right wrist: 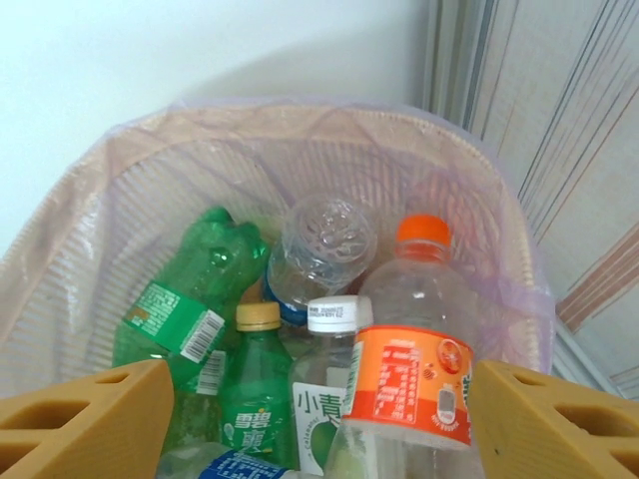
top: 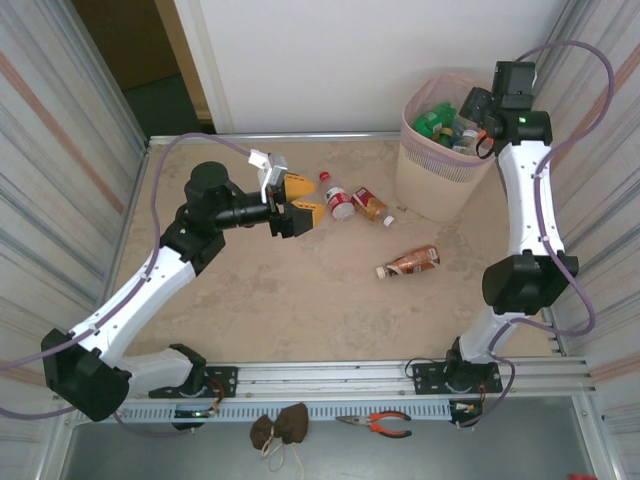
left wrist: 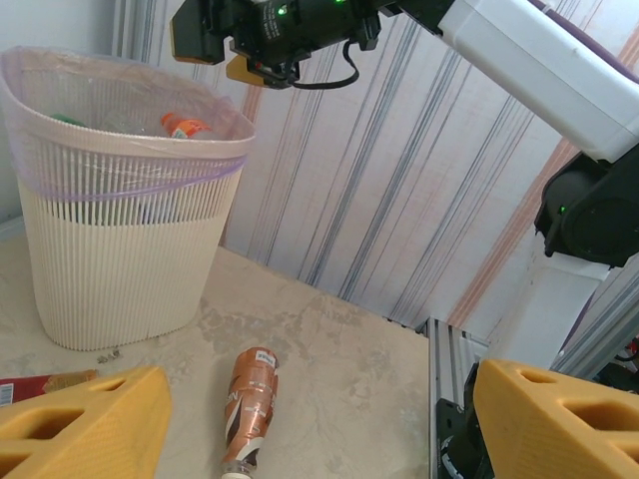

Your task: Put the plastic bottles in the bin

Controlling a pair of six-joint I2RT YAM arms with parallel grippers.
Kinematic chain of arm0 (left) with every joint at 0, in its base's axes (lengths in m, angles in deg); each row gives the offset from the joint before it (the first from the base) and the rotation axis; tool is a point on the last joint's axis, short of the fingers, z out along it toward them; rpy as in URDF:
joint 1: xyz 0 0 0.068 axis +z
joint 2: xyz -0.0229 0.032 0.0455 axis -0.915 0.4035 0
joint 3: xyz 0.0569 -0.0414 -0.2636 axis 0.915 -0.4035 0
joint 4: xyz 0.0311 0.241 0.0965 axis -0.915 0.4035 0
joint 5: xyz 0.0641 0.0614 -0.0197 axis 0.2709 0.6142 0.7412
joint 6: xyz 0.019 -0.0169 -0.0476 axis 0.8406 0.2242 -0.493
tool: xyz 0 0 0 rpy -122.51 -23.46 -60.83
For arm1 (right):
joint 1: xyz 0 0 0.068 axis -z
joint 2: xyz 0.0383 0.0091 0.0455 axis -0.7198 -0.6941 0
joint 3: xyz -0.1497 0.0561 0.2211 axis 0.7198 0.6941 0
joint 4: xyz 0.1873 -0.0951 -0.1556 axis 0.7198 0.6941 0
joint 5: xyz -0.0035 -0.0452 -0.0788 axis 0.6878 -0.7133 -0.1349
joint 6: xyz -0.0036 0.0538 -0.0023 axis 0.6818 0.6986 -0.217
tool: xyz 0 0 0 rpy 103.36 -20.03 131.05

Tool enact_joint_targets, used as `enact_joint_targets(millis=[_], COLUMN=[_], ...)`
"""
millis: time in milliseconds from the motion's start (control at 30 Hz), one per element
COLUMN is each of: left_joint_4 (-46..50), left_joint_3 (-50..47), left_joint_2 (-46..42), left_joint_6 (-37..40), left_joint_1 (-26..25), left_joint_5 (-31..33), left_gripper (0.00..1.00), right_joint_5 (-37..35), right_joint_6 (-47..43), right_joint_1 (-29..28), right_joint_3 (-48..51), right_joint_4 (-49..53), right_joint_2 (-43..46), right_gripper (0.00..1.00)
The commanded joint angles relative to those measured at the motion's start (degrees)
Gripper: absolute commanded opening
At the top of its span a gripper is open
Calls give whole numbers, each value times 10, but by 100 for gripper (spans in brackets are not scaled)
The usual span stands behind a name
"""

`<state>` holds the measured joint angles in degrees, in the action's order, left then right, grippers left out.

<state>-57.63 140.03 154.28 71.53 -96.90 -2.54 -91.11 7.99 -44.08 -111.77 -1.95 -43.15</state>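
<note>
The bin stands at the back right with several plastic bottles inside: green ones, a clear one and an orange-labelled, orange-capped one. My right gripper hangs open over the bin's mouth, and the orange-labelled bottle lies in the bin beyond its fingertips. On the table lie a red-capped clear bottle, a brown bottle and another brown bottle. My left gripper is open just left of the red-capped bottle, with nothing between its fingers. Ahead of it in the left wrist view are the brown bottle and the bin.
Striped side walls close in the table on both sides. An aluminium rail runs along the near edge. Orange-handled pliers and a brown pouch lie on the ledge in front. Tabletop with three bottles on it lies between the arms.
</note>
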Motion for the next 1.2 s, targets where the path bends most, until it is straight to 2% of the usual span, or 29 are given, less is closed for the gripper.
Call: enact_joint_targets(millis=[0, 300, 867, 967, 1167], left_joint_4=[9, 21, 13, 13, 15], left_joint_3=[0, 9, 4, 4, 2], left_joint_2=[-16, -13, -4, -1, 1], left_joint_6=[9, 9, 1, -1, -5], left_joint_1=[6, 6, 6, 6, 6], left_joint_5=[5, 13, 19, 20, 27], left_gripper=[80, 80, 79, 79, 79], right_joint_5=[7, 47, 250, 260, 233], right_joint_6=[-19, -33, -16, -12, -4], right_joint_1=[-2, -9, 15, 23, 42], right_joint_3=[-3, -8, -6, -5, -1], right_joint_4=[-21, -61, -105, -99, -47], right_joint_2=[21, 32, -17, -31, -59], right_gripper=[77, 77, 70, 69, 67])
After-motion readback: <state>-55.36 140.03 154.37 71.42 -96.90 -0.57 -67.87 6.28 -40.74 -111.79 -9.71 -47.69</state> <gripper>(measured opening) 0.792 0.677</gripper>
